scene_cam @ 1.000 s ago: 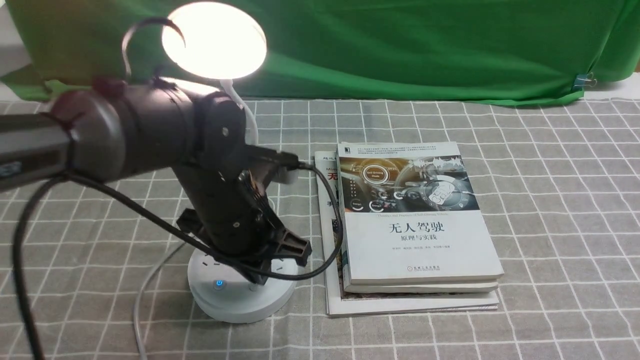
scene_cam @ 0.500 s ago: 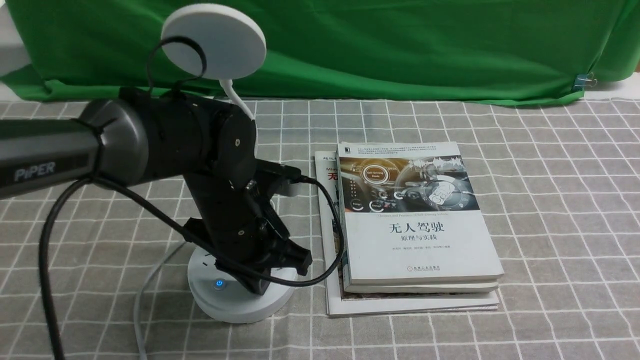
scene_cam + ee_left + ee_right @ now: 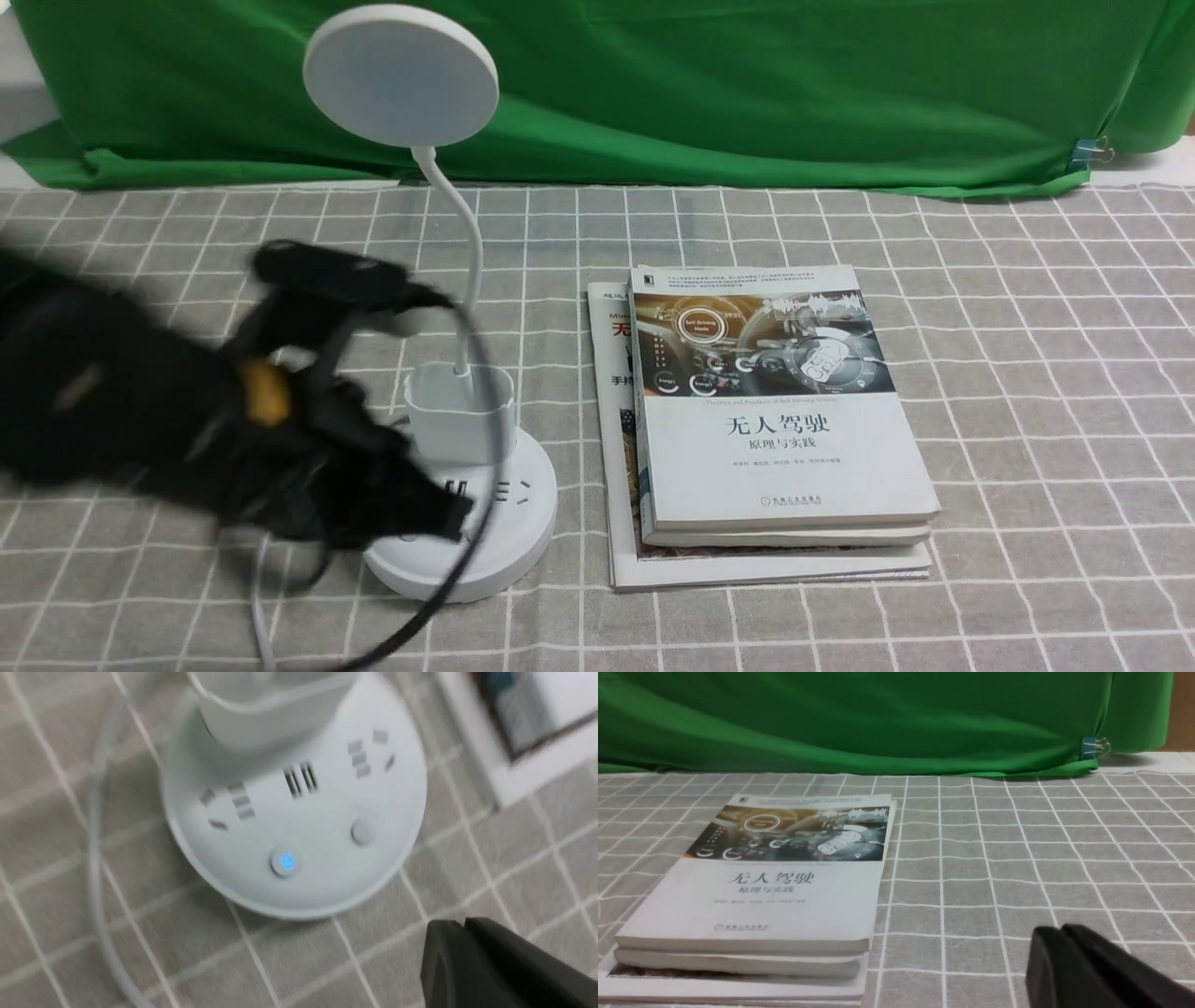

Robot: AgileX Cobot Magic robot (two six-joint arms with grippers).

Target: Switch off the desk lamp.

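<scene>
Backing Off a Dark Lamp

You look to be at the last step: the lamp (image 3: 401,77) is unlit, so the press appears done and only the withdrawal remains. Its head stands in the upper left of the front view, its base (image 3: 509,546) in the lower left, partly behind your left arm (image 3: 121,401). That arm is blurred, so I'd judge it in motion.

Your left gripper (image 3: 463,924) has its fingers pressed together with nothing between them, apart from both buttons. The power button (image 3: 286,860) glows blue while the plain button (image 3: 363,831) beside it is unlit; don't take the blue glow as a call for another press. Next, raise the arm clear of the base, then draw it back toward the left edge of the front view.

Mind the arm's black cable (image 3: 490,411), which loops across your view of the base and could snag the cup holder (image 3: 457,420) or neck (image 3: 474,252). The white cord (image 3: 260,607) runs at lower left. The books (image 3: 784,448), right of centre, are out of your way. Your right gripper (image 3: 1059,931) is also closed up, holding nothing.
</scene>
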